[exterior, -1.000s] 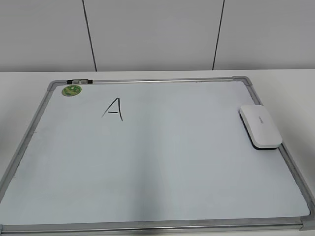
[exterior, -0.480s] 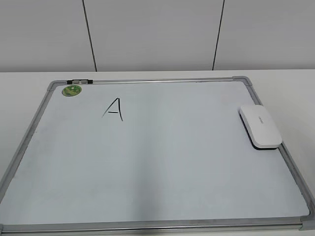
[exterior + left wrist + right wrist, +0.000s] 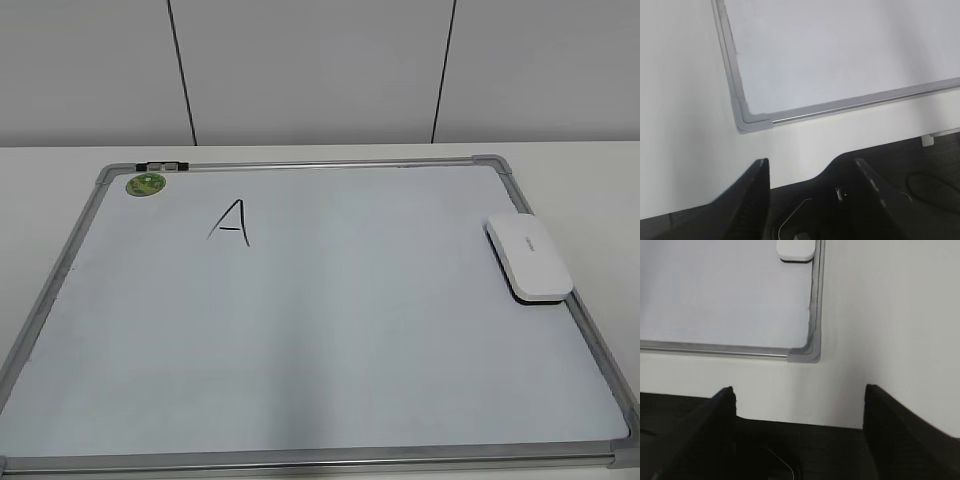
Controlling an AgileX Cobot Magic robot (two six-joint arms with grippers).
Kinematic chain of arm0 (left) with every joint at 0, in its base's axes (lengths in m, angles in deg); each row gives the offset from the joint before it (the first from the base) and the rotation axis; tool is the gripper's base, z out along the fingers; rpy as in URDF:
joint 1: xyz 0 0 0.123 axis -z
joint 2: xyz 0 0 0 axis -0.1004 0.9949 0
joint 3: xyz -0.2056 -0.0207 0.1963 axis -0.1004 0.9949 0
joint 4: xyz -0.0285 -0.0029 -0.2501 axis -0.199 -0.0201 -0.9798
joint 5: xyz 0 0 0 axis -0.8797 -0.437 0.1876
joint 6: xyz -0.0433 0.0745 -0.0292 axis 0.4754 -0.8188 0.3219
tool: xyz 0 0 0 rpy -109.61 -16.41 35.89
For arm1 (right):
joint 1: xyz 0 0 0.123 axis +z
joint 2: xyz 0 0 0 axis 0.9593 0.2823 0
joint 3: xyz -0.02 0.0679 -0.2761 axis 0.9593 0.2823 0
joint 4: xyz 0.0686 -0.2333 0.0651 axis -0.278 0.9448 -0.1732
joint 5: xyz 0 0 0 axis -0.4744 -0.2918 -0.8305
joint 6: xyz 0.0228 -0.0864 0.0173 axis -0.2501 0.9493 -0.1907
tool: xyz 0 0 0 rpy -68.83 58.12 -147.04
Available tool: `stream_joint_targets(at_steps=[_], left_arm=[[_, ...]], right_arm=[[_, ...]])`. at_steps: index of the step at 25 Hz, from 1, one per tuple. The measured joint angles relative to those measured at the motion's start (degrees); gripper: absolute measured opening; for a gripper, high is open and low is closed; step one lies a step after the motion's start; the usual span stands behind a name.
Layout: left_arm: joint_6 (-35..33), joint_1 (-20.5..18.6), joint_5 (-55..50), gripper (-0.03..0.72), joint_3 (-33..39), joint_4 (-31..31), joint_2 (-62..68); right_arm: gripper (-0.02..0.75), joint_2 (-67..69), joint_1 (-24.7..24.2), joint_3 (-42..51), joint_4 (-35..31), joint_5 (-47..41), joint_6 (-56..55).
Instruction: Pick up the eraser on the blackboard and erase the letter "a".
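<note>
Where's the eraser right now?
In the exterior view the eraser lies at the right edge of the whiteboard, partly over its metal frame, well to the right of the handwritten letter. Neither gripper touches it.

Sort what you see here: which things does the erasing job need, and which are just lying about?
Needed:
eraser
whiteboard
handwritten letter

Lying about:
green sticker
marker
table

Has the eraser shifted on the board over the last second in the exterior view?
No. The eraser lies at the same spot on the right frame rail of the whiteboard, below its top right corner cap.
</note>
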Motion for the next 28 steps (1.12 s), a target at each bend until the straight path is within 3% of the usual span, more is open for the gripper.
stream_joint_targets(at_steps=[9,28], left_arm=[[1.9,3.1,-0.2,0.372,1.7,10.6,-3.6],[2.3,3.1,8.3,0.372,7.8,13.5,-3.8]], right_arm=[[0.587,-9.4,0.0,12.5,2.3,2.4,0.0],[0.587,-9.7,0.0,14.9,3.1,7.1,-0.1]])
